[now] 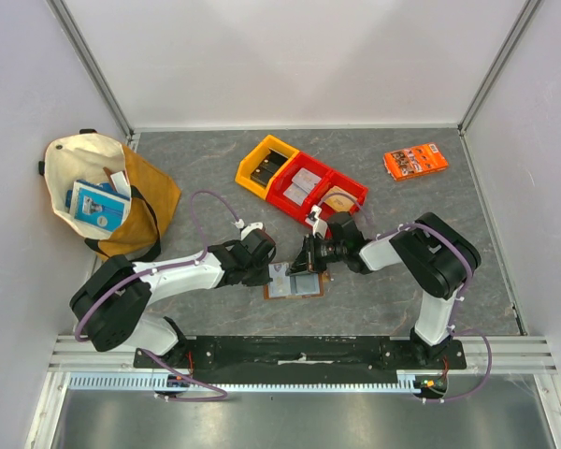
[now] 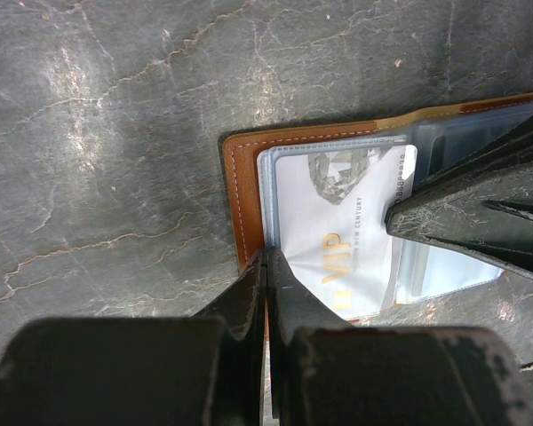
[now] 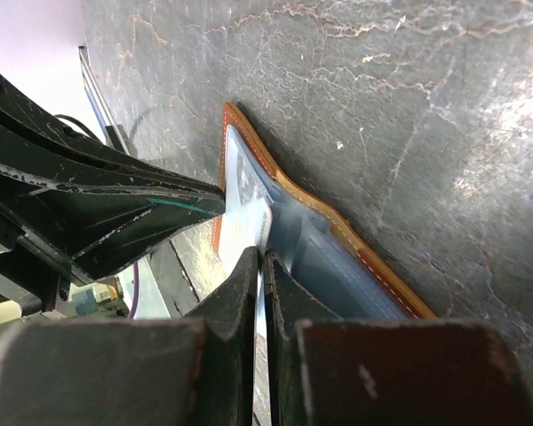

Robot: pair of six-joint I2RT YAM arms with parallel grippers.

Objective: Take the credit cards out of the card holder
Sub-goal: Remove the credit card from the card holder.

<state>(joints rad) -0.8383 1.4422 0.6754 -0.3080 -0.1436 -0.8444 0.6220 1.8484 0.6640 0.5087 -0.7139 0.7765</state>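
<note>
Table: a grey stone-look top. The work sits at its near middle, where both arms reach it easily.
Card holder: lies opened flat, brown leather down and clear pockets up. It is between the two grippers, so each can work from its own side.
Left gripper: fingers pressed together, tips at the holder's edge just beside the pocket. It is probably pinning or nipping that edge so the holder cannot slide. I cannot tell whether anything thin is caught between them.
Right gripper: fingers likewise pressed together, with the tip on the card from the opposite side. It is likely there to drag the card toward the pocket mouth.
Card: white with gold "VIP" lettering, not yet out and apparently mostly within its clear pocket.
</note>
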